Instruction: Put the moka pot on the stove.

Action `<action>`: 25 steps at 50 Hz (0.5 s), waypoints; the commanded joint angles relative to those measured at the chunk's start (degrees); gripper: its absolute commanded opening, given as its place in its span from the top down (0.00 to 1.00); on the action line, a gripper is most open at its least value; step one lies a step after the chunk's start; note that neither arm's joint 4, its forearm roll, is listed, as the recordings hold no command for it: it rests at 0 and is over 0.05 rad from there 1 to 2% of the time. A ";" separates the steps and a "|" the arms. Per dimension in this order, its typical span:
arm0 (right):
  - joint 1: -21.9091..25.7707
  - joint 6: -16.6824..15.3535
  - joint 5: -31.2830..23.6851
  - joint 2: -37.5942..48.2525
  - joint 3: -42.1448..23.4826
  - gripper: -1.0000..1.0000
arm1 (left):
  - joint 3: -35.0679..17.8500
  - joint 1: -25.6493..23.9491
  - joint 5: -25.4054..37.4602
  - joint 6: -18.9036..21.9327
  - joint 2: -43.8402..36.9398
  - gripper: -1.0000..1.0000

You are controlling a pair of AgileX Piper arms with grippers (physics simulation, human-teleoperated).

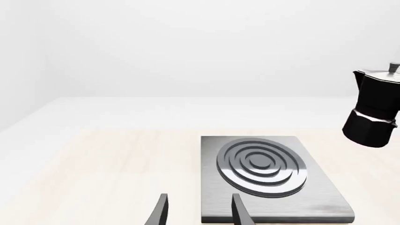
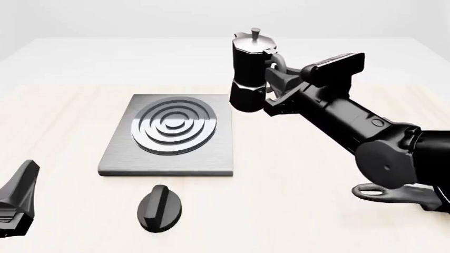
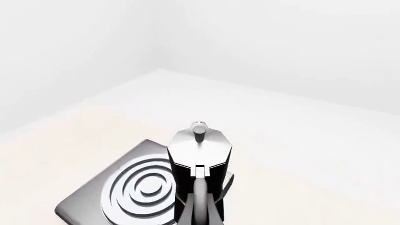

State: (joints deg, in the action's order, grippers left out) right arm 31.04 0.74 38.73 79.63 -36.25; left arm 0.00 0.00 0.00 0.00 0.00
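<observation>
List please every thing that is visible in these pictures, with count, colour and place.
moka pot: one, black with silver lid, held in the air just past the stove's right edge, not yet over the burner.
stove: one, grey metal slab with shiny ring burner, flat on the table, left of centre.
knob: one, black oval, on the table in front of the stove.
table: one, pale wood.
right end effector: one, black, shut on the pot's handle.
left end effector: one, black, open, low near the stove's near-left side, holding nothing.
</observation>
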 commanded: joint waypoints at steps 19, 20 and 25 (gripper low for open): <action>2.68 1.57 1.15 7.95 -8.45 1.00 | 0.00 0.00 0.00 0.00 0.00 0.00; 2.79 1.64 1.13 8.08 -8.69 1.00 | 0.00 0.00 0.00 0.00 0.00 0.00; 3.50 1.57 0.91 8.85 -10.01 1.00 | 0.00 0.00 0.00 0.00 0.00 0.00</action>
State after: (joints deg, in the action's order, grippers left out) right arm 33.52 1.74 39.23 86.78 -43.27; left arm 0.00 0.00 0.00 0.00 0.00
